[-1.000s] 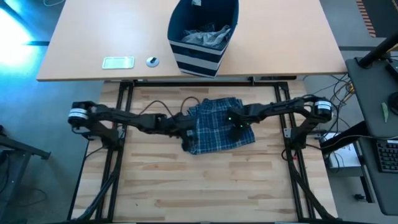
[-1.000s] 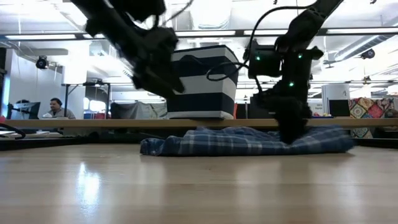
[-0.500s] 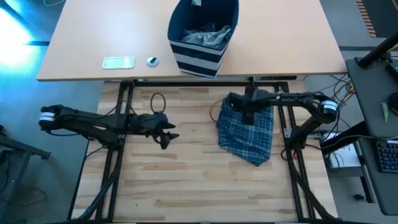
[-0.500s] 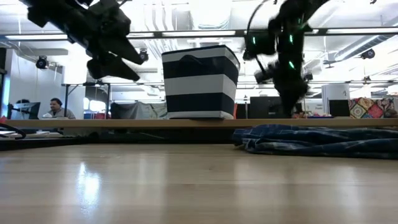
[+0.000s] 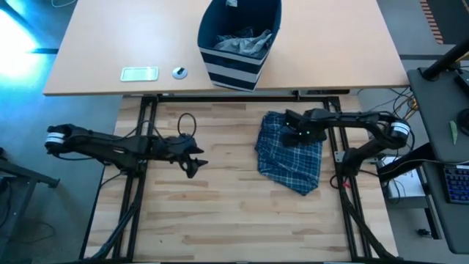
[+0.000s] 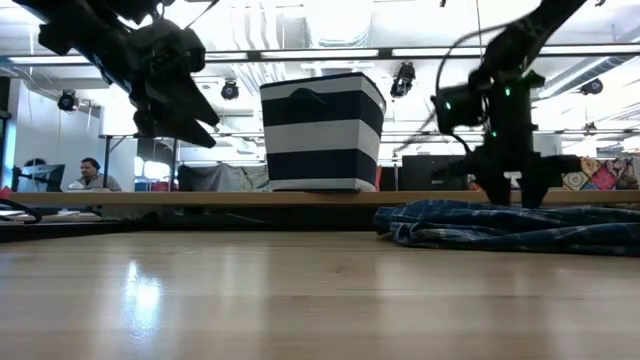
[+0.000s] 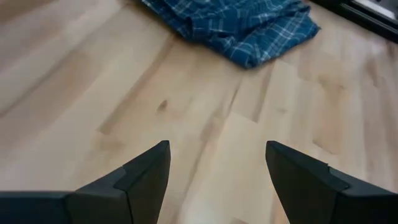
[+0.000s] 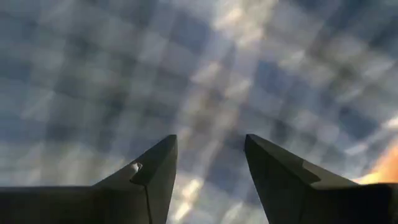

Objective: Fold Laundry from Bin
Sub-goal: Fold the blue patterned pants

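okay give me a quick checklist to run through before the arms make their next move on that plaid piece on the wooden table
1. Plaid garment lies on the wooden table, right side, bunched rather than flat: ok.
2. Right gripper over the garment's far edge, fingers apart, nothing pinched between them: ok.
3. Left gripper open and empty, hanging above bare wood well away from the cloth: ok.
4. Garment squared and smooth enough to fold: not ok, edges look rumpled.
5. Bin on the back table, with grey cloth inside, clear of both arms: ok.
6. Whether the right fingertips touch the cloth: cannot tell.
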`<action>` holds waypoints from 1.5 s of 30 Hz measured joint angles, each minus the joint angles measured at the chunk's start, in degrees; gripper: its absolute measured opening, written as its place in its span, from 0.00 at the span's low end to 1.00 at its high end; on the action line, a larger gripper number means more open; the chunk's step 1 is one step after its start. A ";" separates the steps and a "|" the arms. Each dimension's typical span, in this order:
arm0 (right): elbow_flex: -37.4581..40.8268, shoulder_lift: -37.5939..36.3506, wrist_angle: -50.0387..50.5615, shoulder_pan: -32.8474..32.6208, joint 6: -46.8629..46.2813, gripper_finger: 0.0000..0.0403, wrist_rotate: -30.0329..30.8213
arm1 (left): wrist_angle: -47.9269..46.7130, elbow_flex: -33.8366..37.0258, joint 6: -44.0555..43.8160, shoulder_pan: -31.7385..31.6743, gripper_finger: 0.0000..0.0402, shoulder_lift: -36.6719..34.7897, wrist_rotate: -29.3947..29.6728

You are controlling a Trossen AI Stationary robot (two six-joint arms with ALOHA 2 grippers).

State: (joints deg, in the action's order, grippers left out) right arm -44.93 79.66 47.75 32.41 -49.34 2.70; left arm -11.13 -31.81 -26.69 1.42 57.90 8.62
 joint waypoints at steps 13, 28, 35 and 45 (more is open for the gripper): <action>0.27 4.83 -7.51 14.57 14.85 0.46 19.11 | 0.40 -3.90 -1.31 -0.51 0.62 0.54 -1.61; -0.70 -8.32 -1.27 8.26 -2.94 0.41 23.47 | -3.48 -12.20 0.89 -2.07 0.62 0.54 -0.38; 3.95 -11.50 -6.37 7.94 -8.67 0.06 33.42 | -3.57 -11.90 0.49 -2.07 0.62 0.55 1.14; 6.68 2.93 -17.73 14.59 -10.47 0.02 37.93 | -3.02 -11.63 -1.69 -2.07 0.62 2.18 1.38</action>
State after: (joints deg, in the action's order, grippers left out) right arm -38.25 82.58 30.02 47.00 -59.81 40.63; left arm -14.15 -43.44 -28.38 -0.64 60.08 10.00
